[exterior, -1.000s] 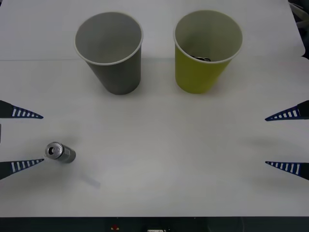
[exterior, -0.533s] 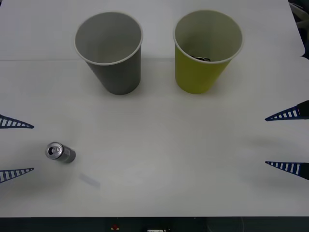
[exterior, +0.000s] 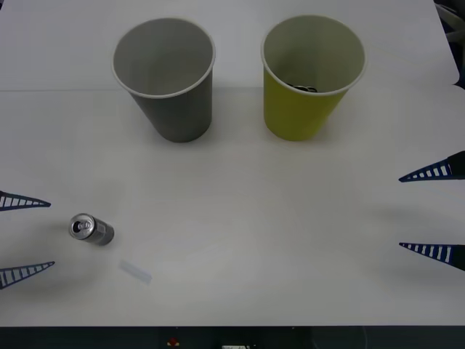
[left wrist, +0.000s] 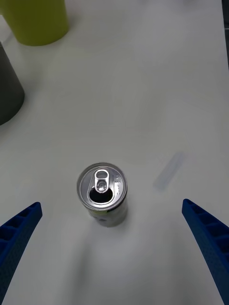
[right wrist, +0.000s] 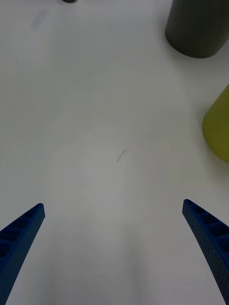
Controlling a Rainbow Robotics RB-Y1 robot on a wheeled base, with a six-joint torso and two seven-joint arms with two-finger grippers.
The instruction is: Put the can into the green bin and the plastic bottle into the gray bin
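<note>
Your can stands upright, loose, just ahead of the wide-open left jaws.

The can (exterior: 91,229) rests on the table (exterior: 254,240), pull-tab end facing up, which grips nothing. Gray bin (exterior: 166,76) and green bin (exterior: 311,73) stand well beyond; something dark, hard to identify, sits inside the green. Your right gripper (exterior: 432,212) hangs spread and empty.

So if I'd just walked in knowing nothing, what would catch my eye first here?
Probably the two big paper cups standing side by side at the far end of the white table: the gray bin on the left, the green bin on the right. Next, the can standing upright near the front left, just ahead of the open left gripper.
</note>
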